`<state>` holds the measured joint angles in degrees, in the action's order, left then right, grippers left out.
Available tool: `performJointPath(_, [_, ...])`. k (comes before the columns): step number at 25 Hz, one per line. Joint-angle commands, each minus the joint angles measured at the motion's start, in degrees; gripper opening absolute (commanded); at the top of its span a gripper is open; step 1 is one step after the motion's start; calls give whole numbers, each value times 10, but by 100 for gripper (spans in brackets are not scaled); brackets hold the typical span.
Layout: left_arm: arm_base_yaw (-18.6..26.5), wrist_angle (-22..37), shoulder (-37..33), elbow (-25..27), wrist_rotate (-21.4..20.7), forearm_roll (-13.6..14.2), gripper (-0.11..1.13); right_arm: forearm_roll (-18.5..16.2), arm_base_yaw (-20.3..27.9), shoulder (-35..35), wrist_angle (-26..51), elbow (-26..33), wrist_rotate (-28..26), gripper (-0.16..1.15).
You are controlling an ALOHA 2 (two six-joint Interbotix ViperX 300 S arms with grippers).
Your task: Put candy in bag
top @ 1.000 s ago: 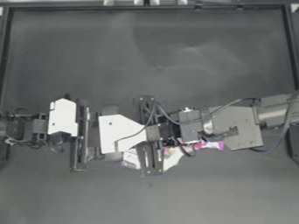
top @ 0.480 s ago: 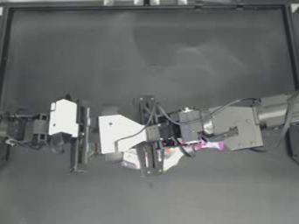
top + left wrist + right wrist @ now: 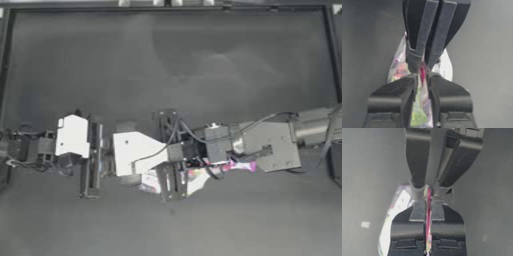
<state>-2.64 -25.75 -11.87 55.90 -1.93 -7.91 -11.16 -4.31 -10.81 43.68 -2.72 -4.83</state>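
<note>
Nothing has shifted since the earlier top views: both arms and the bag sit where they were. I see the bag held off the table, toward its near edge and just about mid-width, with the two grippers meeting head-on over it.

From the left wrist view, my left gripper is slightly open around the bag's upper edge, the clear film hanging between and beyond its jaws. Candy shows through the film as red, pink and green patches (individual pieces too blurred to count). Directly opposite, the right gripper's jaws come in from the far side and close on the same edge.

From the right wrist view, my right gripper is pinched on the pink zipper strip, which runs straight down the narrow gap between its jaws. The bag's clear body hangs to one side.

In the top view, the left gripper and right gripper are nearly touching, with the pink strip trailing under the right arm.
</note>
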Motion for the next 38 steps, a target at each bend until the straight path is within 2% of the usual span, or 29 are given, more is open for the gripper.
performJointPath(1, [-1,-3,-9,-13,0,0,52,-1,-2,26,-3,5,-1,5])
performJointPath(8, [-3,-3,-8,-12,-1,0,39,-2,-2,25,-3,6,-1,5])
performJointPath(15, [-3,-3,-8,-12,-5,3,16,-1,-2,25,-1,4,-1,5])
performJointPath(18, [-4,-2,-9,-12,-6,4,10,2,-2,25,0,1,-1,5])
performJointPath(31, [-5,-2,-11,-12,-6,12,7,14,-2,38,7,-25,-5,5])
performJointPath(38, [-5,-2,-11,-13,-7,12,7,8,-4,58,4,-65,-42,5])
